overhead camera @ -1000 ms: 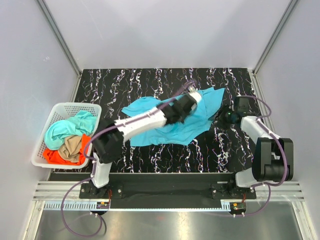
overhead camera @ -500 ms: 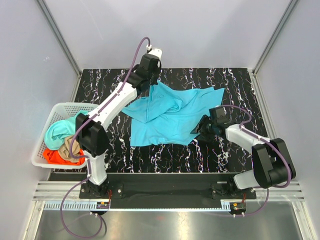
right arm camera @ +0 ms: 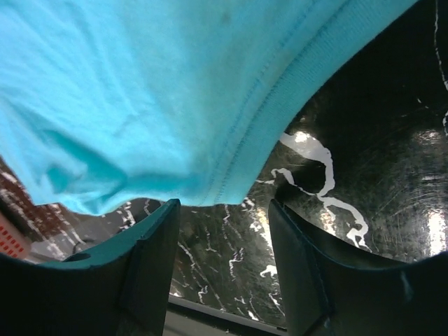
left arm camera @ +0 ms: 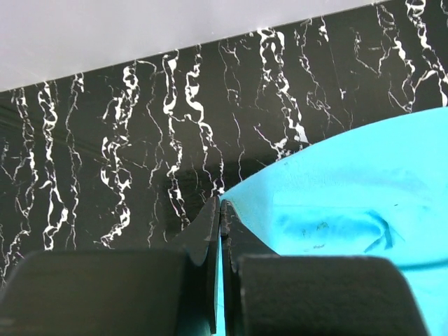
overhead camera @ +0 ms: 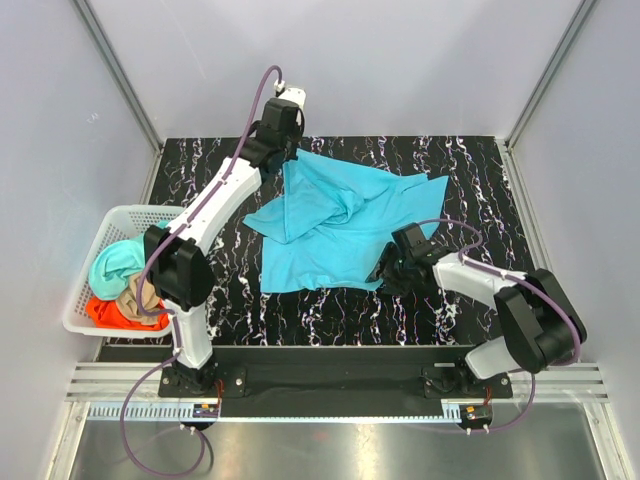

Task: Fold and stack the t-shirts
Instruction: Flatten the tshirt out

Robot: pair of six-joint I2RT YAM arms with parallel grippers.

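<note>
Left pincer [left arm camera: 220, 213] clenched on cyan t-shirt [overhead camera: 310, 250] corner at 11 o'clock; right pincer [right arm camera: 224, 210] released, hem [right arm camera: 280, 94] just at its 12 o'clock

Lab robot cell — plain pale-grey panel walls [overhead camera: 330, 60], silver aluminium frame posts [overhead camera: 118, 72], black white-veined marble-look tabletop [overhead camera: 460, 165], slotted aluminium mounting rail [overhead camera: 110, 383] along near edge.

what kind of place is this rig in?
Probably a lab robot cell: bare white walls on aluminium posts, a left arm and right arm mounted on one rail, a cyan t-shirt on a marbled table.
</note>
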